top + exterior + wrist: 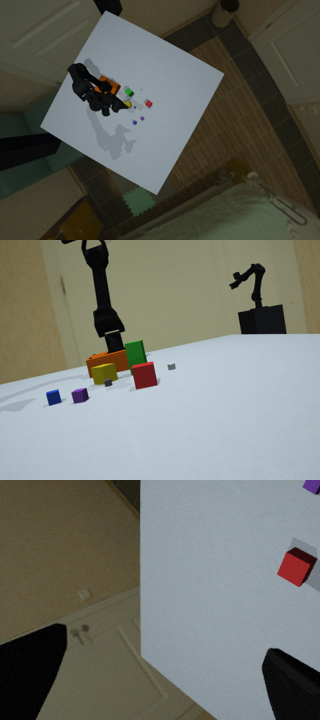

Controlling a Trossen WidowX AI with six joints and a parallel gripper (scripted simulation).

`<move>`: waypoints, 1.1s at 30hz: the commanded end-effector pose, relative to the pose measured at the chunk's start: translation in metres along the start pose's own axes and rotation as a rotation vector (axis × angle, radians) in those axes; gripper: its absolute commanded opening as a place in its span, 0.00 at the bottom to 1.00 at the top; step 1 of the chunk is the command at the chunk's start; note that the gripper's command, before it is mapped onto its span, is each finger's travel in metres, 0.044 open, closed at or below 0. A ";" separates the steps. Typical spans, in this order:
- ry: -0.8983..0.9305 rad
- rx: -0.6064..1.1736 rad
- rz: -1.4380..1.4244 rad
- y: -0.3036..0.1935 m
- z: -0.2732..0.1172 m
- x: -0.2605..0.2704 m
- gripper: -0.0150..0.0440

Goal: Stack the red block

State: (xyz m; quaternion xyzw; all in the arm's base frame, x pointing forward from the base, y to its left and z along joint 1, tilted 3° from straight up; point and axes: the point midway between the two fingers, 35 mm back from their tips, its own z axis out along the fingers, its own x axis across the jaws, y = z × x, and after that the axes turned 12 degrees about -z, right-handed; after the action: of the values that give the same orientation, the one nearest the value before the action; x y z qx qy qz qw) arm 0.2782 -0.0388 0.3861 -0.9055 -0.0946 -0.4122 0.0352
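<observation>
Only the exterior view is showing the green tower (135, 355) standing taller than the red block (144, 375) just in front of it, while the top view is giving their spacing apart on the white table (165, 77). The gripper (160, 696) is hanging with fingers spread wide, grasping nothing, the red block (295, 567) lying ahead, well apart. The table is sitting over brown flooring (232, 124), cream doors around.
</observation>
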 end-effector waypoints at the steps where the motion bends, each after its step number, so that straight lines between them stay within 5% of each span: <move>1: -0.001 0.002 -0.003 0.000 0.001 0.000 0.98; 20: -0.270 0.186 -0.424 -0.021 0.126 -0.028 1.00; 33: -0.590 0.430 -1.110 -0.060 0.243 -0.100 1.00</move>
State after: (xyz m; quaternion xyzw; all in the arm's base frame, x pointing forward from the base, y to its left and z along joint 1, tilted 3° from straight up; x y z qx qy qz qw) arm 0.3810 0.0288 0.1805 -0.8100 -0.5729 -0.1218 -0.0286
